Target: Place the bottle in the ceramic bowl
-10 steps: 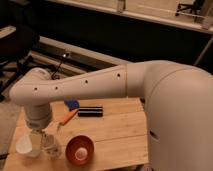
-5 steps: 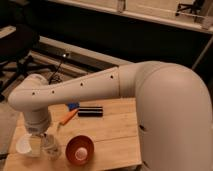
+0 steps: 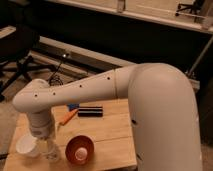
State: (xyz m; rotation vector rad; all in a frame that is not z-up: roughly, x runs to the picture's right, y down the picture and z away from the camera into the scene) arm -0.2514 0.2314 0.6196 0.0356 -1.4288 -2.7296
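The small clear bottle point(image 3: 51, 151) stands on the wooden table point(image 3: 112, 131) at the front left, between the white cup and the bowl. The reddish-brown ceramic bowl point(image 3: 80, 149) sits just right of it, with a paler centre. My gripper point(image 3: 48, 145) hangs from the white arm point(image 3: 85, 90) and is down right over the bottle. The wrist hides the bottle's top.
A small white cup point(image 3: 26, 146) stands left of the bottle. A black cylinder point(image 3: 90, 110), a blue object point(image 3: 73, 106) and an orange tool point(image 3: 67, 118) lie at the table's back. An office chair point(image 3: 20, 55) stands on the floor to the left.
The arm has swung a little to the right and lowered slightly over the bottle. The bottle, cup and bowl have not moved.
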